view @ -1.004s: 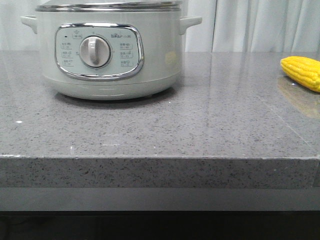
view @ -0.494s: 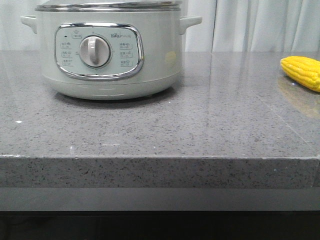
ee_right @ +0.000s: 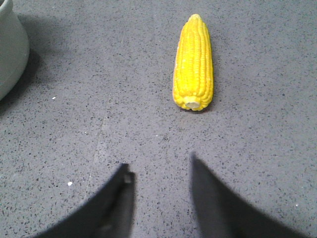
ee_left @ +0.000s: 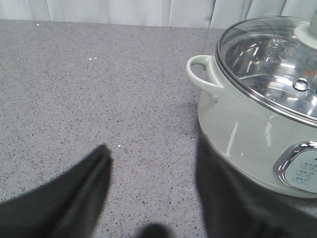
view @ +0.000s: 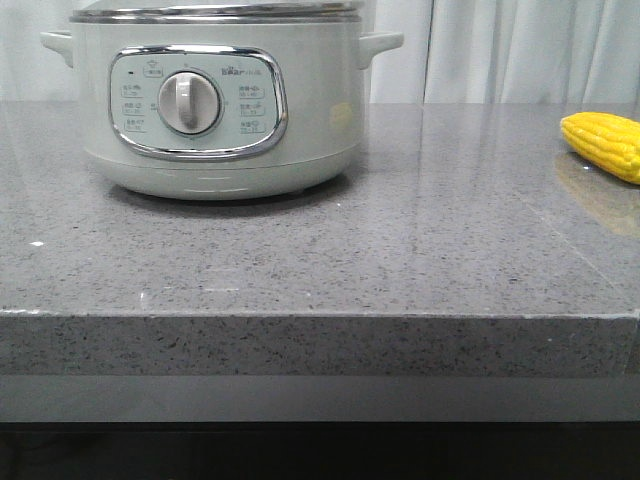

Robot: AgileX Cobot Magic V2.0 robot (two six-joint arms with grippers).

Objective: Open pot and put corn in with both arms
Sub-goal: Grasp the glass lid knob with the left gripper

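The pale grey-green pot (view: 215, 105) stands at the back left of the grey stone counter with its steel-rimmed glass lid (ee_left: 277, 64) on. The yellow corn (view: 605, 143) lies at the right edge of the front view. In the left wrist view, my left gripper (ee_left: 151, 148) is open and empty over bare counter, with the pot (ee_left: 247, 134) and its side handle (ee_left: 202, 74) close beside one finger. In the right wrist view, my right gripper (ee_right: 158, 166) is open and empty, and the corn (ee_right: 193, 63) lies a short way ahead of the fingertips. Neither gripper shows in the front view.
The grey speckled counter (view: 400, 250) ends in a front edge (view: 320, 315) near the camera. White curtains (view: 500, 50) hang behind it. A curve of the pot (ee_right: 10, 49) shows at the side of the right wrist view.
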